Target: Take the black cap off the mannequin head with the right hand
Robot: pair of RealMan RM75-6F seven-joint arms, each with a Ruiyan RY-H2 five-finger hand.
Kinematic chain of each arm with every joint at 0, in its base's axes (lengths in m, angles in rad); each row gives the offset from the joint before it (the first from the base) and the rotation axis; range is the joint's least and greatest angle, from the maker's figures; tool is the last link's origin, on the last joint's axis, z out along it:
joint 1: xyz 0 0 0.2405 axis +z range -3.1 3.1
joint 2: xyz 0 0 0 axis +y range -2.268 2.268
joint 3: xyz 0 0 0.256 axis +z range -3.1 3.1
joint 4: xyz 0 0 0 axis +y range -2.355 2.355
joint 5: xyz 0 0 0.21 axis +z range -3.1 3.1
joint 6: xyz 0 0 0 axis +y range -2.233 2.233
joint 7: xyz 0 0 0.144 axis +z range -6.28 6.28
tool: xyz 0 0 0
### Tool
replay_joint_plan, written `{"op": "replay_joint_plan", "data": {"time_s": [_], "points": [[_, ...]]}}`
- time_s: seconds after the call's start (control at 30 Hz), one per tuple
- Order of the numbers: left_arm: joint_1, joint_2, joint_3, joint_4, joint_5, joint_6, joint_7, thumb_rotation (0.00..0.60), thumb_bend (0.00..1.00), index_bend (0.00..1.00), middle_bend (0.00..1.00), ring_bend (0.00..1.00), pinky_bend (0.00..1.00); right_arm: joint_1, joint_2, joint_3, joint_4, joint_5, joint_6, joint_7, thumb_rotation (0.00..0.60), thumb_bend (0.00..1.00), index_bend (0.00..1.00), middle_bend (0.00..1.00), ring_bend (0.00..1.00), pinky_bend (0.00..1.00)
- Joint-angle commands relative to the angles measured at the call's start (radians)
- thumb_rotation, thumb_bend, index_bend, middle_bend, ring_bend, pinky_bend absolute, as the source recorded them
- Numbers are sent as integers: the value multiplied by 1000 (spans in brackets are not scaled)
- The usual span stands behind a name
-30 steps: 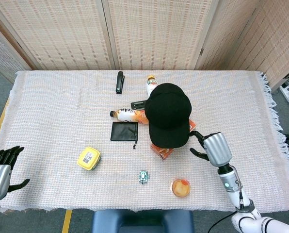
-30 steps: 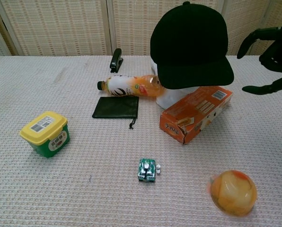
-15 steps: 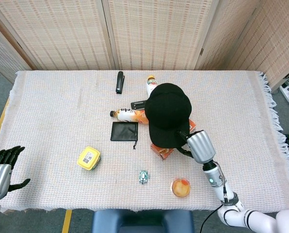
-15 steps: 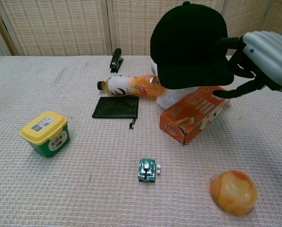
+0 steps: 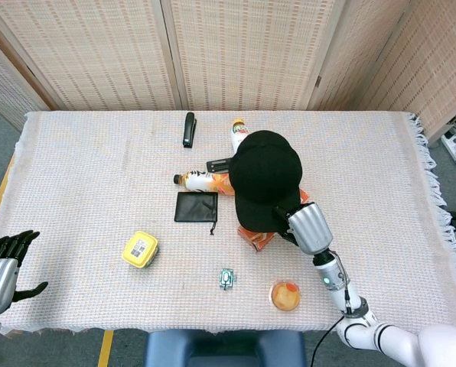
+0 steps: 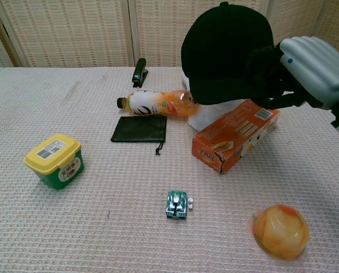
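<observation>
- Jelly cup (image 6: pixel 278 231): nearest item, at the table's front edge on the right. Untouched.
- Small green gadget (image 6: pixel 177 204): front centre, apart from everything.
- Yellow-lidded tub (image 6: pixel 54 160): front left, standing alone.
- Left hand (image 5: pixel 0 266): off the table's front left corner, fingers loosely curled on nothing. No part in the task, same place as a second ago.
- Orange box (image 6: pixel 235 136): lies flat against the base of the head, under the cap's brim.
- Black pouch (image 6: pixel 139 128) and bottle (image 6: pixel 156 103): left of the head, bottle on its side behind the pouch.
- Right hand (image 6: pixel 297 74): the item that has changed. A second ago it hung well right of the cap, fingers spread; now it is in against the brim's right edge, dark fingers (image 6: pixel 264 73) wrapped onto the brim. Whether the pinch is firm, the views cannot tell.
- Cap (image 6: pixel 227 52): still seated on the mannequin head (image 6: pixel 215 116), mid-table, not lifted or tilted. Judgement: reach finished, grasp forming; lift comes next.
- Stapler (image 6: pixel 139 71): farthest back.
</observation>
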Motion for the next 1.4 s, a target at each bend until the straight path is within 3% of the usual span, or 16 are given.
{"op": "replay_joint_plan", "data": {"time_s": [0.03,0.2,0.67,1.1,1.4], "points": [[0,0,0,0,-1,-1,-1,600,112,170,162,155,144,-4,-8,-2,20,2,28,35,600,662,774,1000,1000,1000],[-4,0,-1,-2,1,-4,2,600,112,170,160,155,144,-5,-17,12,34,16,70,92,600,743,851,1000,1000,1000],[-10,8,1,-15,-1,-13,15,600,112,165,157,154,144,25,31,119,-103,107,81,121,600,786,875,1000,1000,1000],[-20,15,2,-33,-5,-28,41,600,112,161,153,154,144,72,151,243,-190,226,2,95,600,811,878,1000,1000,1000],[-31,16,2,-46,-10,-45,63,600,112,155,149,152,144,74,244,254,-143,277,-70,92,600,821,878,1000,1000,1000]]}}
